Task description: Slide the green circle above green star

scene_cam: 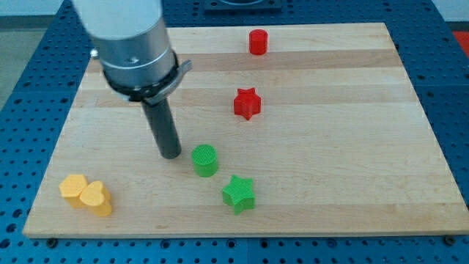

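The green circle (205,160) is a short green cylinder at the lower middle of the wooden board (330,132). The green star (239,193) lies just below and to the right of it, a small gap apart. My tip (171,155) rests on the board just left of the green circle, a short gap away, not touching it. The rod rises up and to the left into the grey arm body.
A red star (247,103) lies above the green circle, at mid board. A red cylinder (258,42) stands near the top edge. Two yellow blocks (86,194), touching each other, sit at the bottom left corner.
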Tool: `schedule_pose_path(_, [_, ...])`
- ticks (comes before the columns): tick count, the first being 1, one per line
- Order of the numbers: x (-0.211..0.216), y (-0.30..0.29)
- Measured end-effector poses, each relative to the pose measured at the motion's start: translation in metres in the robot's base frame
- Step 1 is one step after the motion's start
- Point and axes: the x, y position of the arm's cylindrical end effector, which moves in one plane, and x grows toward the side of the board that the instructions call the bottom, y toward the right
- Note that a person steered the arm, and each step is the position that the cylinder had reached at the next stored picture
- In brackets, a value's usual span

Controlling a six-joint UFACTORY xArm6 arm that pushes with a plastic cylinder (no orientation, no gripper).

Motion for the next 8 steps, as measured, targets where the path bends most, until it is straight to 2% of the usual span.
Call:
schedule_pose_path(1, [0.006, 0.0])
schedule_pose_path(3, [0.038, 0.041])
schedule_pose_path(4, [0.032, 0.039])
schedule_pose_path(5, [-0.011, 0.042])
schedule_pose_path(8, [0.006, 0.056])
